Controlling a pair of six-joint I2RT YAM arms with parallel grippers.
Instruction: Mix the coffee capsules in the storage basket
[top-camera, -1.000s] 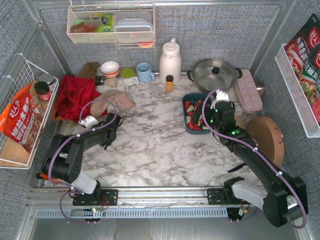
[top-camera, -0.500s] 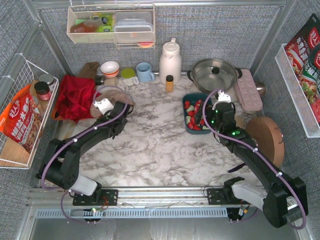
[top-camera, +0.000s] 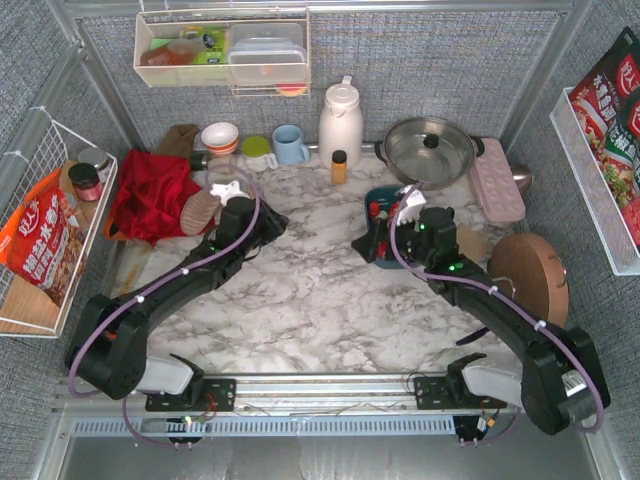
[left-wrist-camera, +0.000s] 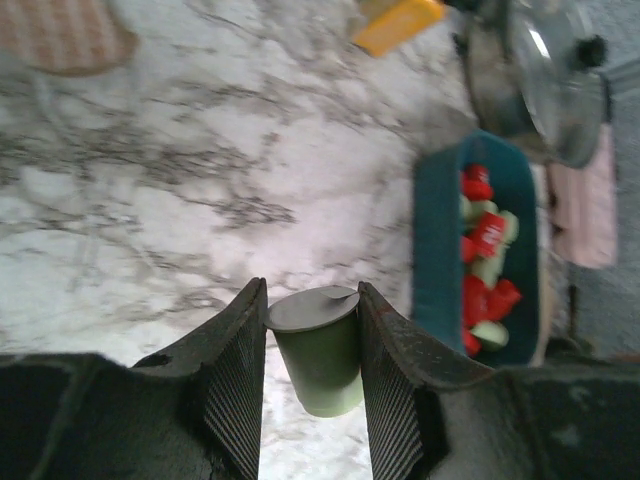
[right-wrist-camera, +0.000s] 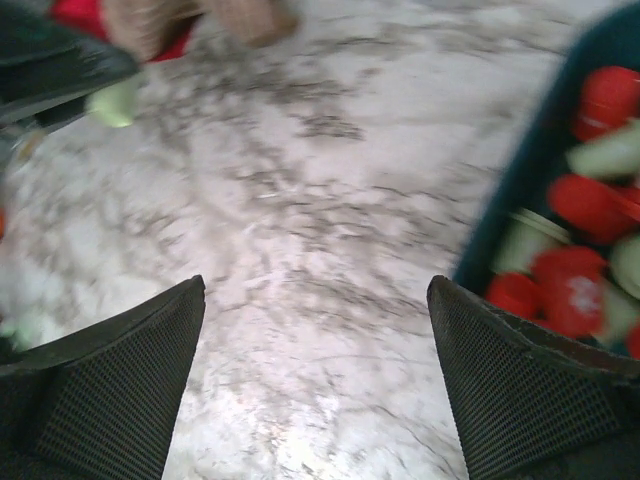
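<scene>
While I watch the overhead view, the left gripper (top-camera: 272, 220) is stretched out over the marble table (top-camera: 300, 290), at about 11 o'clock from the table's middle. On its wrist camera, the left gripper (left-wrist-camera: 311, 312) is clamped on a mint capsule (left-wrist-camera: 320, 365). Both ribbed fingers (left-wrist-camera: 240, 370) press its sides, and the flat grey lid end points toward the fingertips. That capsule hangs over bare marble, apart from the rest.

The storage basket (top-camera: 377, 196) sits at about 1 o'clock from the table's middle, mostly hidden from above by the right arm. From the left wrist the storage basket (left-wrist-camera: 436, 250) lies at 3 o'clock of the held capsule, with the coffee capsules (left-wrist-camera: 487, 255) inside it, red and mint lying jumbled together.

The right gripper (top-camera: 366, 248) is at the basket's 7 o'clock corner; I cannot tell whether it touches the wall. Its own camera shows the right gripper (right-wrist-camera: 315, 290) spread wide with nothing between the fingers. The basket wall (right-wrist-camera: 515, 195) is at 2 o'clock there, and red and pale capsules (right-wrist-camera: 560, 290) lie behind it.

A steel pot (top-camera: 430, 148) stands at the basket's 12 o'clock, a pink tray (top-camera: 497, 180) at its 3 o'clock and an amber bottle (top-camera: 339, 166) at its 10 o'clock.
</scene>
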